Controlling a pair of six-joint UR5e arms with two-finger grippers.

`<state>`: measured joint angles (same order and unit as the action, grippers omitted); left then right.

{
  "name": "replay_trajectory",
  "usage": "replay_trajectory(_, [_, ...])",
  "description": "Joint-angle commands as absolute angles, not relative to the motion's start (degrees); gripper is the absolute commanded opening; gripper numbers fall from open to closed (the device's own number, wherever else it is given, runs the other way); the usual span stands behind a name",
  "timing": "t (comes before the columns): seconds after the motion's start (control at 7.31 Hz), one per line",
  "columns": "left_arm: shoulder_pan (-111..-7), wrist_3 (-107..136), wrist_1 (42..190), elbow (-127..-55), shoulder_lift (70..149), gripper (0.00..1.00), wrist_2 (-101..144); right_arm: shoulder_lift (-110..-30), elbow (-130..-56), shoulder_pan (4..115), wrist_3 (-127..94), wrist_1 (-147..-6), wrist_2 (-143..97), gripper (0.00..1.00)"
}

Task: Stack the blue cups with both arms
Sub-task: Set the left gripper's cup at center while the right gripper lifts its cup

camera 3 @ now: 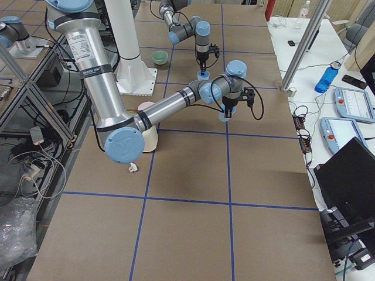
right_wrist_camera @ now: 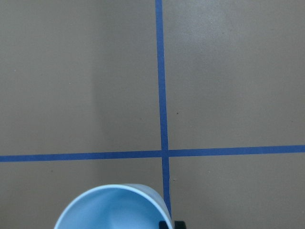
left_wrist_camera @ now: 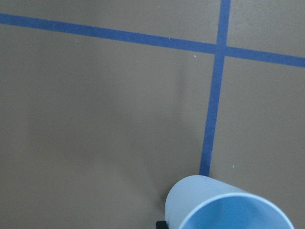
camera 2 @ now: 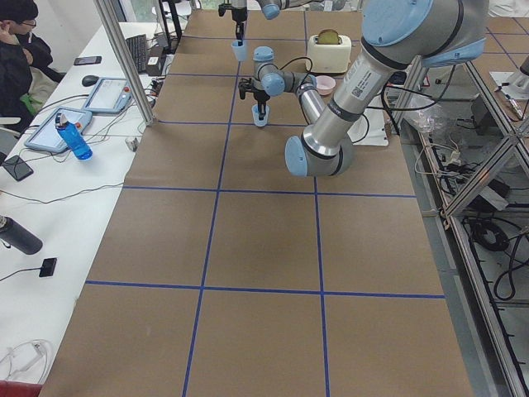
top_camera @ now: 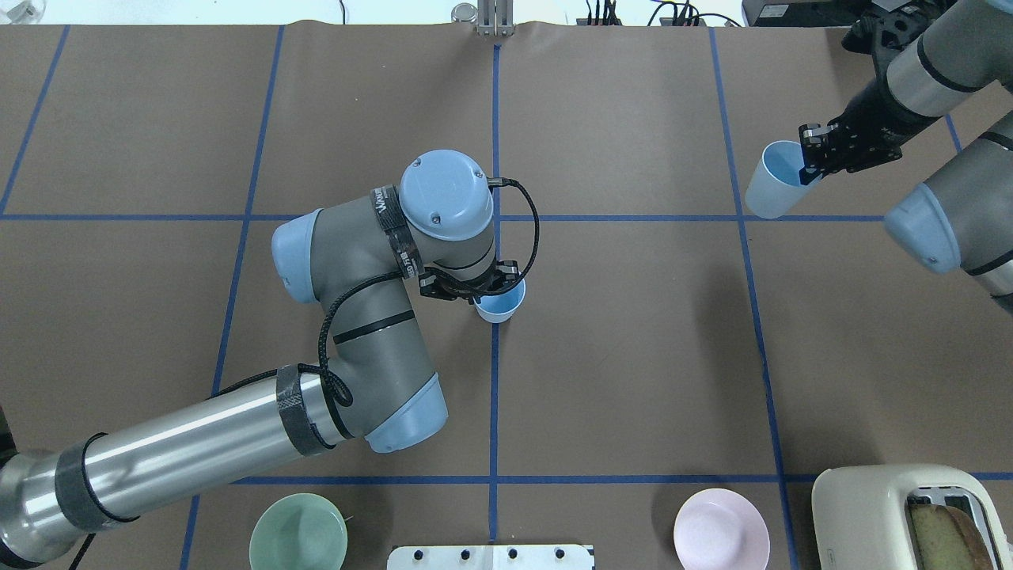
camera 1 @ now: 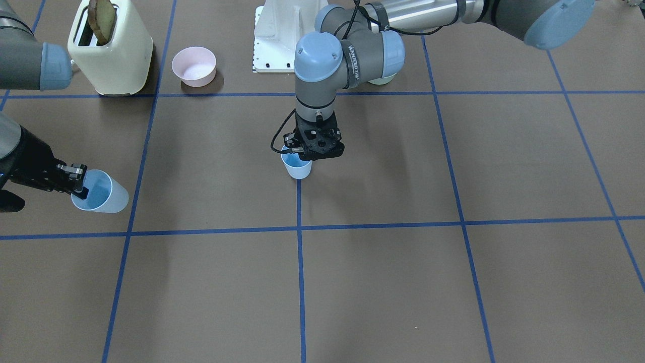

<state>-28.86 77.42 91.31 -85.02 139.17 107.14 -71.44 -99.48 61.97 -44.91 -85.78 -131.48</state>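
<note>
First, middle cup [camera 1: 298, 167]: light blue, mouth up, at the table's centre, right at the central blue tape line [camera 1: 301, 277]. Whether its base sits on the cover or hangs just above it cannot be told.
Left gripper [camera 1: 308, 154]: points straight down over the middle cup, its fingers pinched on the rim at the side toward the robot's left. The left wrist view shows the rim along the bottom edge with a black fingertip just beside it.
Outer cup [camera 1: 103, 194]: the same light blue, far out on the robot's right and toward the operators' side. It is well apart from the middle cup and near a tape line. It looks tilted in the front-facing view, with its mouth turned toward the gripper.
Right gripper [camera 1: 80, 184]: clamped on the outer cup's rim. The black fingers overlap the edge of the mouth.
Left arm [top_camera: 237, 443]: comes in low from the robot's left, elbow folded, wrist upright above the middle cup.
Right arm [top_camera: 926, 75]: stretches out toward the table's far right part.
Pink bowl [camera 1: 194, 65]: upright near the robot's side, between the toaster and the white mounting base [camera 1: 277, 35].
Pale green bowl [top_camera: 298, 532]: near the base on the robot's left.
Toaster [camera 1: 113, 55]: cream, at the robot's right, with a bread slice [camera 1: 102, 20] standing in its slot.
Table [camera 1: 393, 282]: brown cover marked with a blue tape grid.
</note>
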Motion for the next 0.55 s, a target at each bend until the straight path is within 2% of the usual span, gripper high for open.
replay_trajectory(0.0, [-28.7, 77.3, 92.4, -84.3, 139.3, 0.0, 107.1, -71.3, -99.4, 62.0, -44.9, -85.8, -131.5, 0.0])
replay_trajectory(0.14, [-28.7, 77.3, 92.9, -84.3, 139.1, 0.07, 107.1, -71.3, -99.4, 62.0, -44.9, -85.8, -131.5, 0.0])
replay_trajectory(0.41, [-28.7, 77.3, 93.5, -84.5, 139.0, 0.46, 107.1, -71.3, -99.4, 62.0, -44.9, -85.8, -131.5, 0.0])
